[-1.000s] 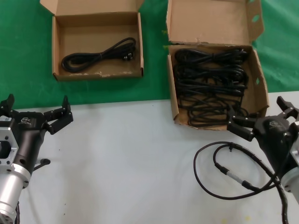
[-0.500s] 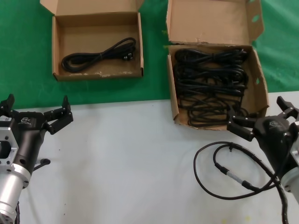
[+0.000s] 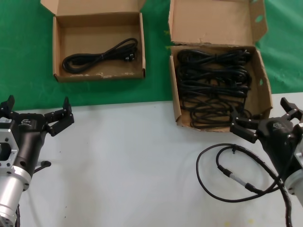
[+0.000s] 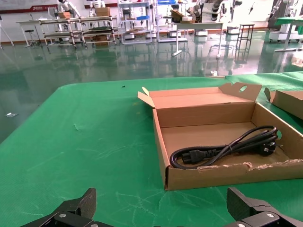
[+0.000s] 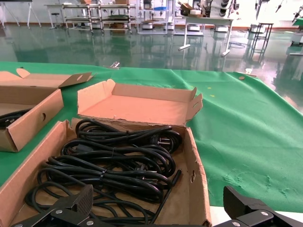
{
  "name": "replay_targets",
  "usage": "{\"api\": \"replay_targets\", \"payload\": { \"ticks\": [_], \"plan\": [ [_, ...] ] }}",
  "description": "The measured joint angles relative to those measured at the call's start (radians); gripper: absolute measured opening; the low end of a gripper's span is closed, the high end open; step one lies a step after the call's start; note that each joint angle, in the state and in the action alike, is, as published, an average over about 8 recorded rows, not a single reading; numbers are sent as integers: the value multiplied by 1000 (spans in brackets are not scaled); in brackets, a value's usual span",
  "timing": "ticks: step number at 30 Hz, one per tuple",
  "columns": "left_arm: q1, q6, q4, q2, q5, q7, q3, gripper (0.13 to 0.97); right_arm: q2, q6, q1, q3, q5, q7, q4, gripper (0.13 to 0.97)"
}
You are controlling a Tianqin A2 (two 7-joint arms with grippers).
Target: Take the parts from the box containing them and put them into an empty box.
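The bigger cardboard box [image 3: 263, 87] at the far right holds several coiled black power cords [image 3: 213, 85]. The smaller squarish box [image 3: 99, 74] at the far left holds one coiled cord [image 3: 102, 56]. My right gripper [image 3: 261, 113] is open and empty, just before the bigger box's front right corner. In the right wrist view the open gripper [image 5: 160, 196] faces the cords [image 5: 118, 161] over the box's front wall. My left gripper [image 3: 38, 105] is open and empty on the near left. In the left wrist view the open gripper [image 4: 162, 201] faces the smaller box [image 4: 163, 142] and its cord [image 4: 222, 149].
A black looped cable with a silver connector [image 3: 236, 176] lies on the white table, near my right arm. Green cloth [image 3: 23, 56] covers the far half under both boxes. Both lid flaps stand open at the back.
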State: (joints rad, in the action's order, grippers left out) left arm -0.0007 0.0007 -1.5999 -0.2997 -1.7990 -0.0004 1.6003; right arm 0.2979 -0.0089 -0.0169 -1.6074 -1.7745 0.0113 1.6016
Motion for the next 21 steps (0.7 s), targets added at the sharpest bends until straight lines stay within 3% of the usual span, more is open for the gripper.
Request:
{"api": "replay_targets", "payload": {
  "ticks": [21],
  "plan": [
    [0, 0, 0, 0, 0, 0, 0, 966, 0, 0, 0, 0, 0, 0, 0, 966]
  ]
}}
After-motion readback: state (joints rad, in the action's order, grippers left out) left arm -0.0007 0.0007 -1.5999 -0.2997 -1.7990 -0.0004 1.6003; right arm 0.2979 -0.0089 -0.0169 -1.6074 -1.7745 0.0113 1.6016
